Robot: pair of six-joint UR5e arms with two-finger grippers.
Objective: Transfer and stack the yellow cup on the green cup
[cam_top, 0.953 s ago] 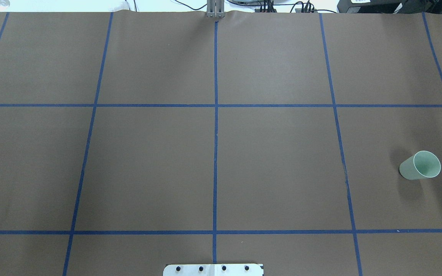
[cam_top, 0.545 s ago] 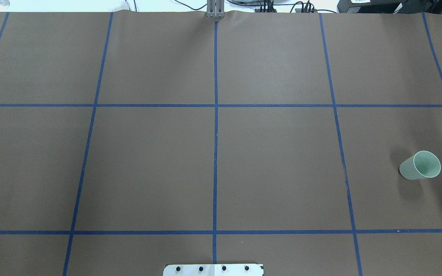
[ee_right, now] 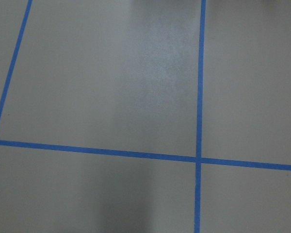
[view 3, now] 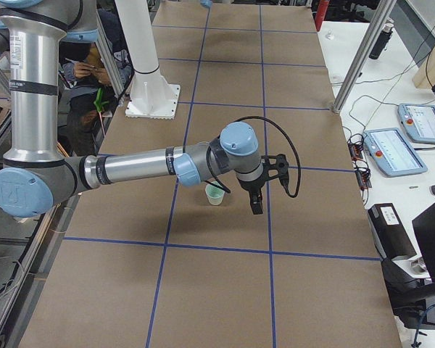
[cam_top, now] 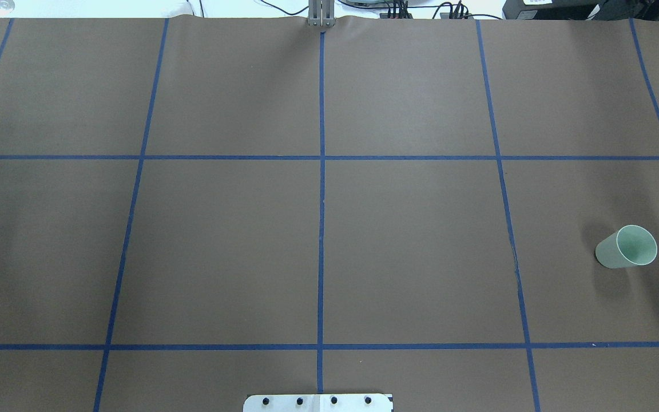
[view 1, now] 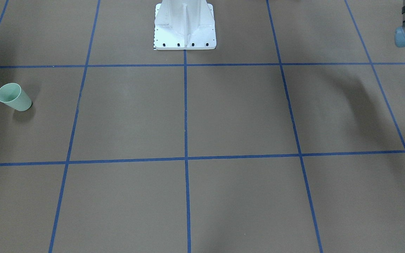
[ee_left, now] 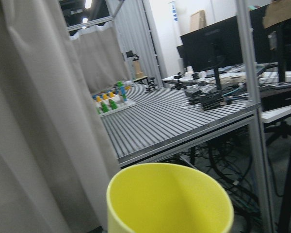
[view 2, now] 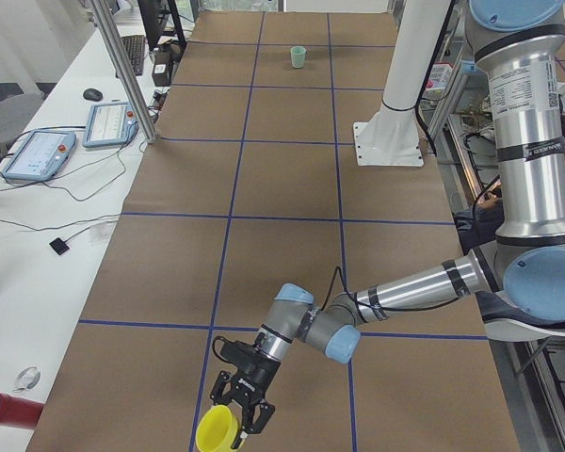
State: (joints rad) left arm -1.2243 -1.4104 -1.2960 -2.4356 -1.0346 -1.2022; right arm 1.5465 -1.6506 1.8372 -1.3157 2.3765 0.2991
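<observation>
Brown paper covers the desk (cam_top: 409,252), ruled into squares by blue tape (cam_top: 321,229), with the robot's white pedestal (view 1: 185,24) at its rear edge. Beyond the desk's left end, the left wrist view shows a grey curtain (ee_left: 34,121) and a ribbed metal bench (ee_left: 174,121).

The yellow cup (view 2: 218,430) falls outside the overhead and front-facing views. It sits at the left pincer (view 2: 239,414) near the desk's left end and is cut off by the frame edge. Its mouth faces mostly upward, with its long axis across the pincer. That pincer grips it.

The green cup (cam_top: 627,247) stands upright, mouth up, far over on the right. The right pincer (view 3: 255,206) hangs near it, and its fingers are wide open.
</observation>
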